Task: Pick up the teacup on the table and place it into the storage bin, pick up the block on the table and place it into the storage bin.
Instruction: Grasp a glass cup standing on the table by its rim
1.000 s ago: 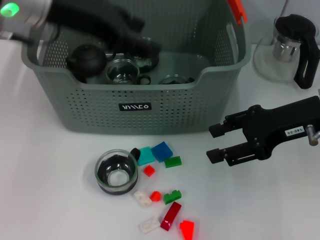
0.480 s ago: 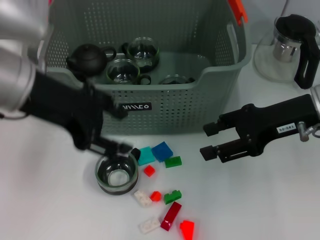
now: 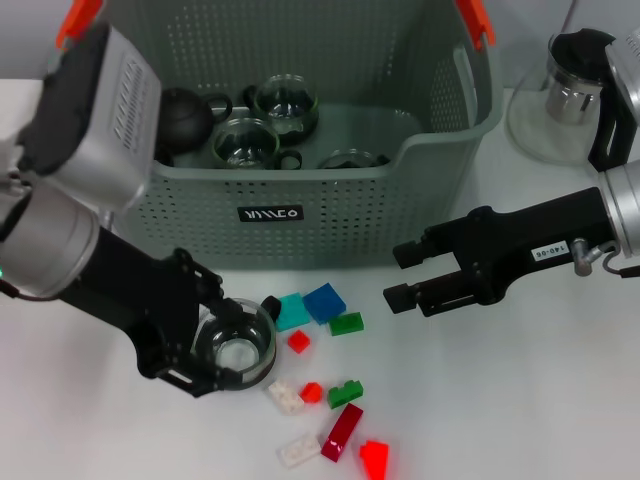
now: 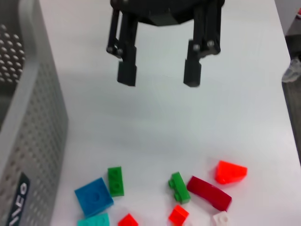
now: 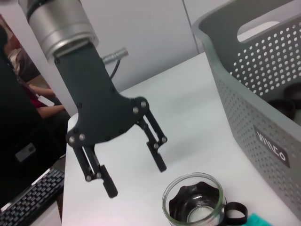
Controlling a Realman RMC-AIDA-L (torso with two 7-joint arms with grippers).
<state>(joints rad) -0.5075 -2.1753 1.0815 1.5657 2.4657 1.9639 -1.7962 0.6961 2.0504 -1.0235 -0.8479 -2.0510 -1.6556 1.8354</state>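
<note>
Left gripper (image 3: 215,345) open near teacup (image 3: 234,344)

Glass looks fragile and slippery; I would grip across its rim. Right gripper (image 3: 400,275) open.

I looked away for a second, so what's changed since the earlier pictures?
The left gripper left the storage bin and came down, open, toward the teacup on the table. The right gripper, open, slid closer to the blocks. Teacup and blocks haven't moved.

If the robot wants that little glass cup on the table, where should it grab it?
Probably by the rim of the glass cup, coming straight down. It stands upright with its mouth open, and the left gripper, fingers open, is on its way there. Its small black handle looks harder to pinch.
</note>
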